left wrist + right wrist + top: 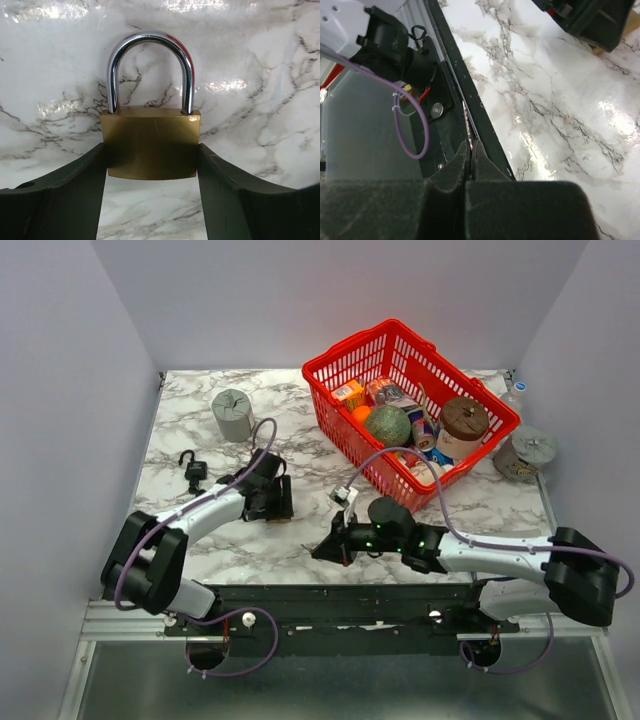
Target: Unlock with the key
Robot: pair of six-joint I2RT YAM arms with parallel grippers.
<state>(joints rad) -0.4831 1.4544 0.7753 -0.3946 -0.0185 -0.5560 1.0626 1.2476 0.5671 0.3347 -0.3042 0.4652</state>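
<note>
Clamping a brass padlock with a bright chrome shackle, the left pincer has one dark finger against each side of the lock's body. The shackle points away from the wrist, and both of its legs run down into the body. White marble-patterned bench fills the view behind it. Seen from above, this pincer sits left of the bench's middle, and whether the lock rests on the surface or is held just off it cannot be told.

The right pincer is pressed together, its two fingertips meeting with no gap. From above it is held well above the bench near the front edge, close to the brass padlock. A thin pale sliver runs up from its tips along the black front rail. Whether that is the small silver key with the black head or part of the rail, I cannot tell, and the key shows clearly in none of the views.

A small black padlock lies left of the left arm, with a grey cylinder beyond it. A red plastic basket of groceries stands at the far right.
</note>
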